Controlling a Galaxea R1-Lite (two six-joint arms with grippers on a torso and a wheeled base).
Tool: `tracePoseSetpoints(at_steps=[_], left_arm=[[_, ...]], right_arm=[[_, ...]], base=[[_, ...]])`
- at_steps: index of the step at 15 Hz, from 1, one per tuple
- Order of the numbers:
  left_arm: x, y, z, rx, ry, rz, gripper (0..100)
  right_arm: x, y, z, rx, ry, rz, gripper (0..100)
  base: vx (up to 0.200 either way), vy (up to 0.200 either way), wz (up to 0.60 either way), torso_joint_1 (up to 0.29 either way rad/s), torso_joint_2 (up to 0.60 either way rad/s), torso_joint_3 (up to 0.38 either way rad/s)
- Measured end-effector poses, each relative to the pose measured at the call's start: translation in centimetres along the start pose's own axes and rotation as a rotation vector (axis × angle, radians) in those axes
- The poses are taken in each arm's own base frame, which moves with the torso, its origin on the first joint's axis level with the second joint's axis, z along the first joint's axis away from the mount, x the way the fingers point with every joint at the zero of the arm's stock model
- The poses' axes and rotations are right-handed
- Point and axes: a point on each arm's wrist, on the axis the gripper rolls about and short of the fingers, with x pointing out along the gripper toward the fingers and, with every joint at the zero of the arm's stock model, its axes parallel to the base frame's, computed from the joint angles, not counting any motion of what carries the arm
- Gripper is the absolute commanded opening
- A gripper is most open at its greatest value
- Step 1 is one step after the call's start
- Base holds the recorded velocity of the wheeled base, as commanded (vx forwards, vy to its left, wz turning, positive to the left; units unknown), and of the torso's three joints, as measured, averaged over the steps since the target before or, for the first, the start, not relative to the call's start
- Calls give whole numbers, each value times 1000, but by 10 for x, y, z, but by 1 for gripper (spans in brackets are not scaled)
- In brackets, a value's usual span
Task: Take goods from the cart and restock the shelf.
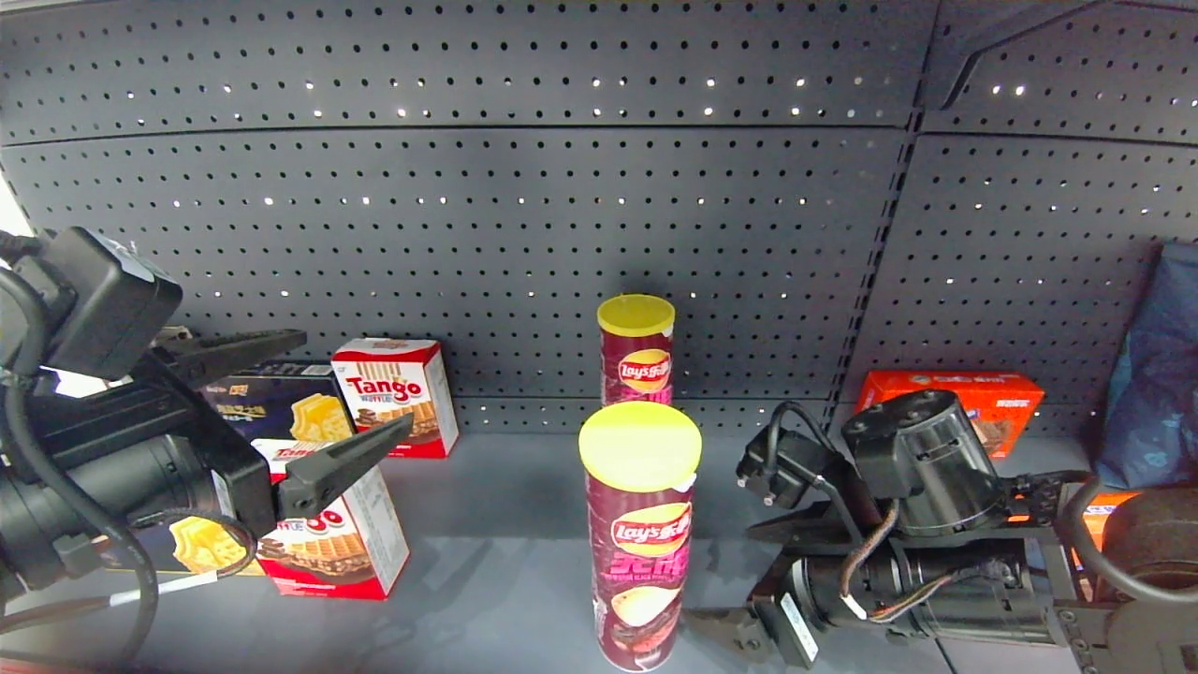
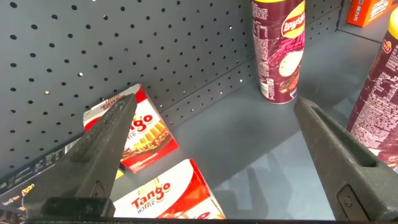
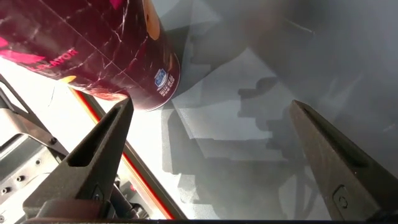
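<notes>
Two yellow-lidded chip cans (image 1: 639, 552) stand on the shelf (image 1: 505, 510).

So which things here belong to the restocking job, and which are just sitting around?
Job: near chip can, by the open right hand; far chip can behind it; wafer boxes by the open left hand; shelf.
Just there: orange box, blue bag, dark blue box.

The left gripper (image 1: 356, 379) has two long, tapering, matt black fingers (image 2: 102, 149), each wedge-shaped, one with a round screw head (image 2: 344, 200) near its base. Behind it sit a boxy black camera housing (image 1: 103, 300) and a looped black cable (image 1: 145, 571). The right gripper (image 3: 211, 104) is alike; behind it are a dark cylindrical joint (image 1: 936, 459), a braided brown cable (image 1: 870, 548) and what may be a white label (image 1: 794, 618).
</notes>
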Motion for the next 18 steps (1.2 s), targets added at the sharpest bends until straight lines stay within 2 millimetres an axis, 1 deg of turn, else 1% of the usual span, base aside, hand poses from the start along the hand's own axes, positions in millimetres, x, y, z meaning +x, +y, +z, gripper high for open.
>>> tracePoseSetpoints(at_steps=[2, 3, 4, 6, 7, 8, 9, 10, 11, 12, 13, 15, 17, 18], left_arm=[[0, 0, -2, -3, 6, 0, 100], [-2, 0, -2, -3, 6, 4, 100], [-5, 1, -1, -8, -4, 13, 100], [-16, 1, 1, -25, -30, 31, 100], [-25, 3, 3, -29, -53, 52, 100], [-33, 4, 5, -30, -76, 76, 100], [-45, 5, 7, -27, -104, 104, 100], [-58, 4, 7, -22, -131, 132, 100], [-70, 2, 4, -19, -147, 156, 100], [-85, -3, -3, -18, -149, 182, 100], [-101, -9, -14, -20, -133, 208, 100], [-131, -24, -41, -31, -75, 263, 100], [-161, -40, -71, -40, -21, 308, 100], [-173, -46, -83, -44, -25, 334, 100]], right_arm=[[-8, -5, 5, 22, -44, -17, 100], [-17, -12, 9, 46, -85, -42, 100], [-31, -22, 14, 72, -138, -78, 100], [-68, -40, 20, 112, -250, -159, 100], [-92, -48, 19, 130, -310, -216, 100], [-115, -54, 15, 146, -363, -277, 100], [-141, -59, 6, 165, -419, -357, 100], [-167, -61, -7, 184, -471, -445, 100], [-185, -58, -21, 199, -506, -517, 100], [-202, -51, -40, 212, -539, -595, 100], [-213, -40, -61, 218, -561, -666, 100], [-222, -19, -102, 218, -585, -779, 100], [-218, -1, -144, 215, -603, -846, 100], [-214, 6, -163, 213, -614, -866, 100]], base=[[0, 0, 0, 0, 0, 0], [0, 0, 0, 0, 0, 0], [0, 0, 0, 0, 0, 0], [0, 0, 0, 0, 0, 0], [0, 0, 0, 0, 0, 0], [0, 0, 0, 0, 0, 0], [0, 0, 0, 0, 0, 0], [0, 0, 0, 0, 0, 0], [0, 0, 0, 0, 0, 0], [0, 0, 0, 0, 0, 0], [0, 0, 0, 0, 0, 0], [0, 0, 0, 0, 0, 0], [0, 0, 0, 0, 0, 0], [0, 0, 0, 0, 0, 0]])
